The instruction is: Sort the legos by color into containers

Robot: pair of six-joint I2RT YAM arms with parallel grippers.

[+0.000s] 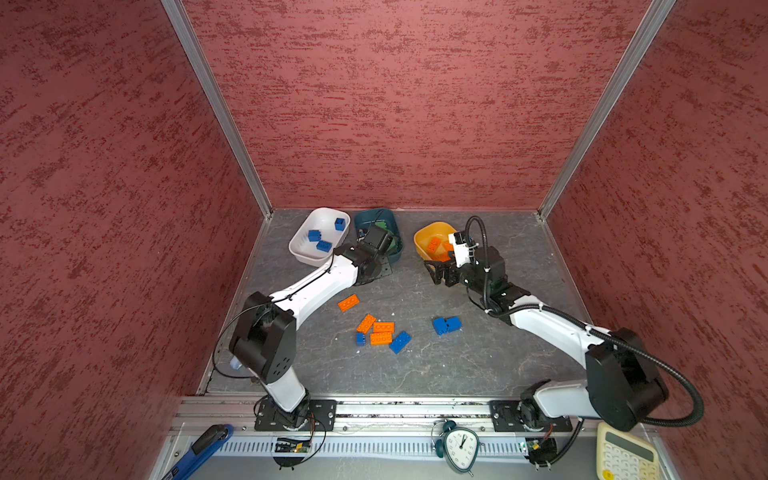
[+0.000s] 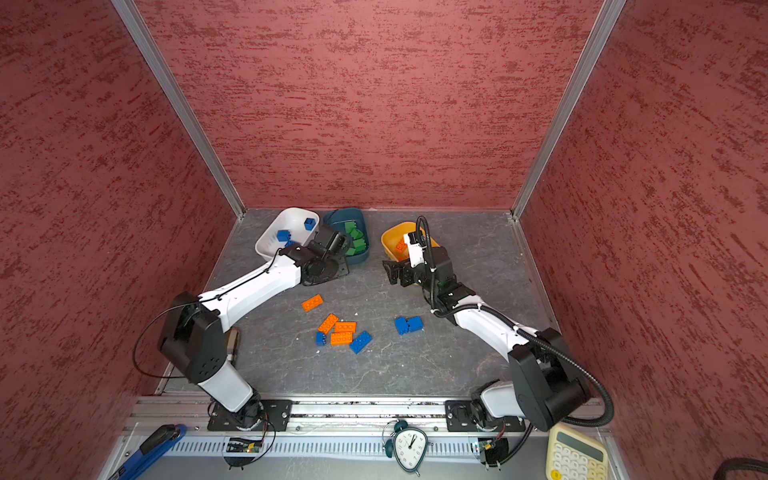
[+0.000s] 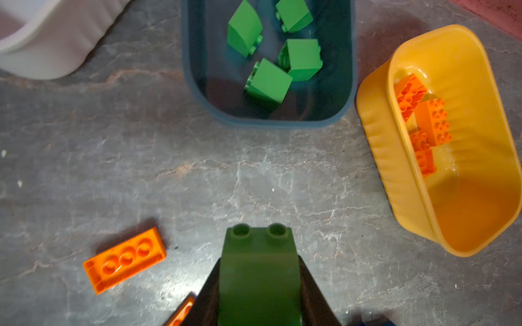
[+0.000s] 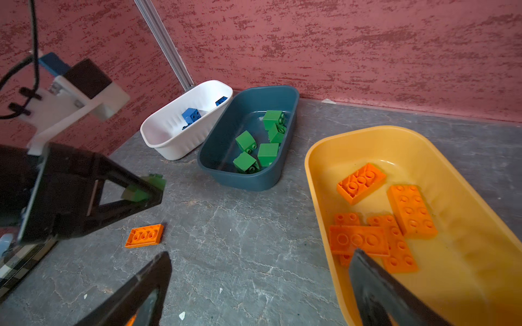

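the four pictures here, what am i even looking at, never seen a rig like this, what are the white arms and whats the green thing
It is a tabletop robot with two white arms, each ending in a two-fingered gripper. Two pictures look down on the whole scene from above; the other two come from cameras on each arm's wrist. At the back of the grey table stand three tubs: a white tub with blue bricks, a teal tub with green bricks, a yellow tub with orange bricks. More orange and blue bricks lie loose mid-table. The left gripper is shut on a green brick, near the teal tub. The right gripper is open and empty, by the yellow tub.
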